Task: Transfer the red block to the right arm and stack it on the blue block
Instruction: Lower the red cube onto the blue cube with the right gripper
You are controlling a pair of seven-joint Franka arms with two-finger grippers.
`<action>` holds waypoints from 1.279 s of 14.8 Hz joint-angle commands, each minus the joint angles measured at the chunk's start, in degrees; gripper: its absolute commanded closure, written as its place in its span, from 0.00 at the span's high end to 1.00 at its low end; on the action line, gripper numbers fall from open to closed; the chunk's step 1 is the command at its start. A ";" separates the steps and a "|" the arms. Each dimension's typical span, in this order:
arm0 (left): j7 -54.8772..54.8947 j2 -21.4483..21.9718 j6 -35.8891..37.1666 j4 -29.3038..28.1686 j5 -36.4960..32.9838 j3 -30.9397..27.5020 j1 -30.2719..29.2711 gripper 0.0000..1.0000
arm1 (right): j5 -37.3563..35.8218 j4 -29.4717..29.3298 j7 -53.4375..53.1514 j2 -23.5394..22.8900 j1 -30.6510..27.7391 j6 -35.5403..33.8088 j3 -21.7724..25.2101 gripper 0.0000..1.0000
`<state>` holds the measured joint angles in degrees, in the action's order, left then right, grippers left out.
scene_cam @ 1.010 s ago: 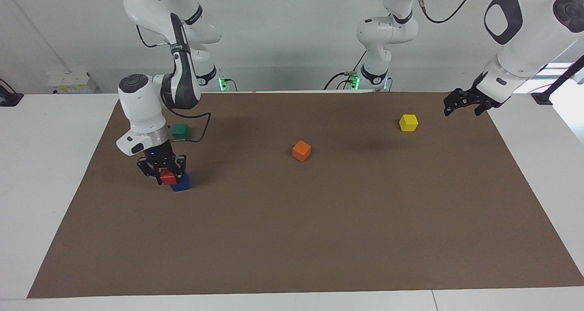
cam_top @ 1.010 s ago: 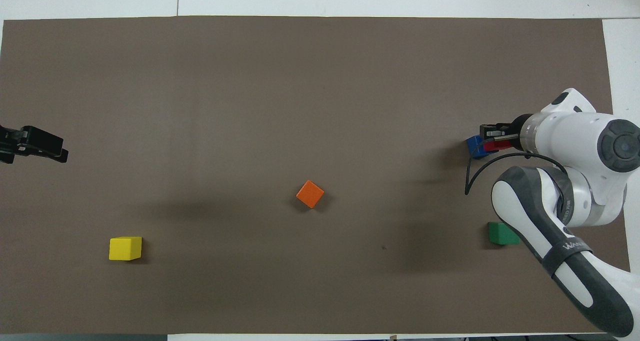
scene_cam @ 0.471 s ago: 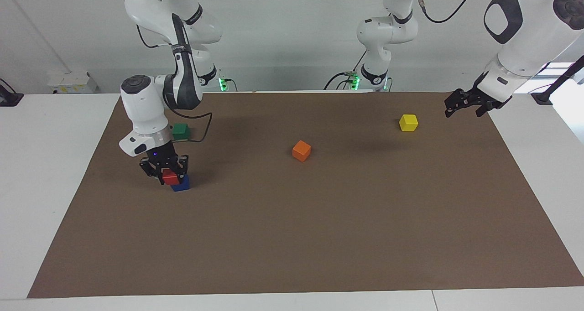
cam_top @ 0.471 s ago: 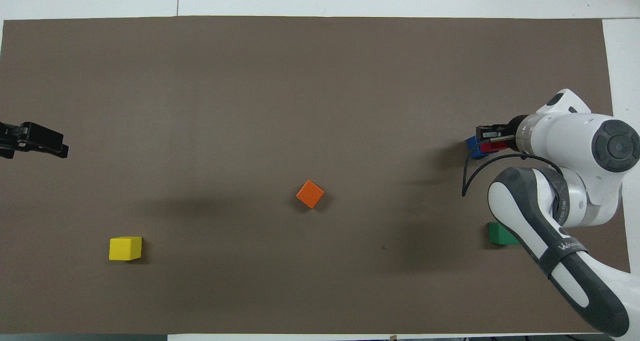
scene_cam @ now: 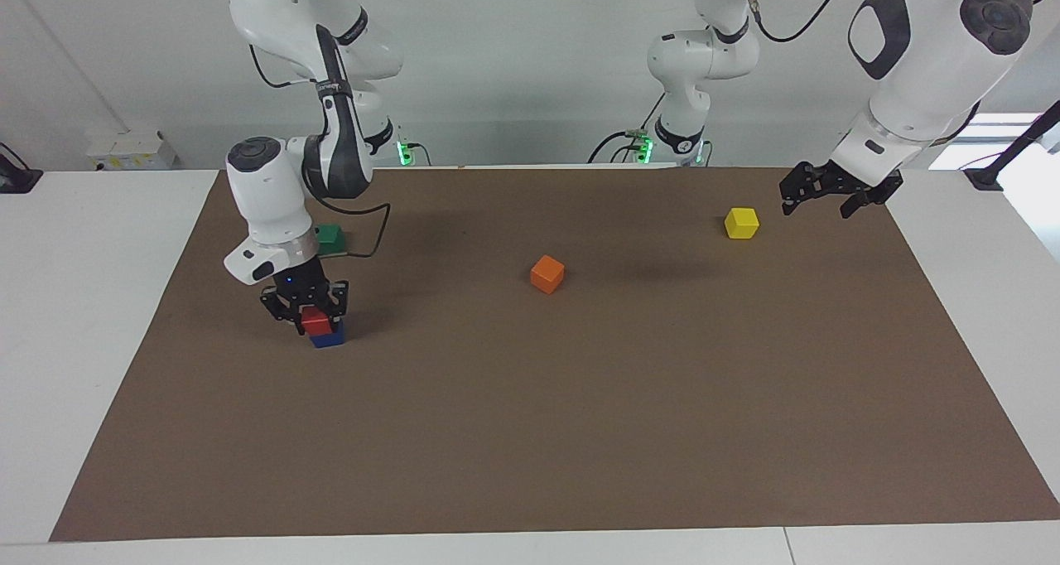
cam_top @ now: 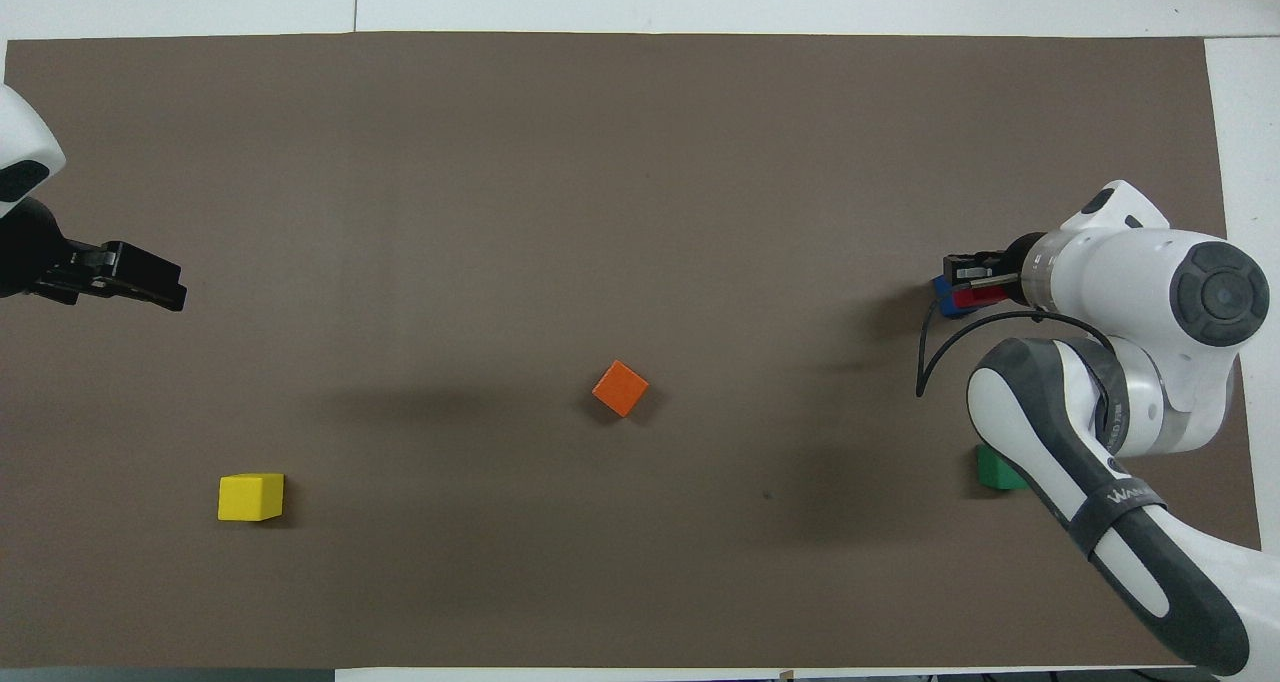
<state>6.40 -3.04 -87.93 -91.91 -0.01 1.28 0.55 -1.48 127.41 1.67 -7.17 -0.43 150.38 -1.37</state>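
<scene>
The right gripper [scene_cam: 304, 314], clamped on the small glossy red cube [scene_cam: 315, 320], holds it on the deep blue cube [scene_cam: 328, 337] near the brown mat's [scene_cam: 580, 432] edge, while the open-fingered left gripper [scene_cam: 832, 190] has drifted inward above open mat.

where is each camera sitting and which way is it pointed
Facing view: high across the table, looking at the robots; both arms show in part, right gripper holding the red block on the blue block, left gripper raised near the yellow block.
Overhead view: above the robots' end, looking steeply down; right arm's forearm and left gripper show.
Shared: orange block, all blocks, half a turn apart.
</scene>
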 commanded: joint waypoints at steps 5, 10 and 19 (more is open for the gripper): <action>-1.04 0.05 0.13 -0.02 0.37 -1.11 0.41 1.00 | -1.25 0.65 1.32 0.66 -0.97 -0.61 -0.13 0.00; -1.12 0.05 0.04 -0.02 0.37 -1.19 0.41 1.00 | -1.25 0.39 1.32 0.58 -1.15 -0.70 -0.13 0.00; -1.12 0.05 -0.14 -0.02 0.37 -1.19 0.41 1.00 | -1.16 0.12 1.06 0.49 -1.24 -0.87 -0.13 0.79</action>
<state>6.06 -3.09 -87.90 -91.91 -0.01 0.60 0.54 -1.48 127.43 2.07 -7.16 -0.90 150.27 -1.10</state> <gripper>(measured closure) 0.000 0.238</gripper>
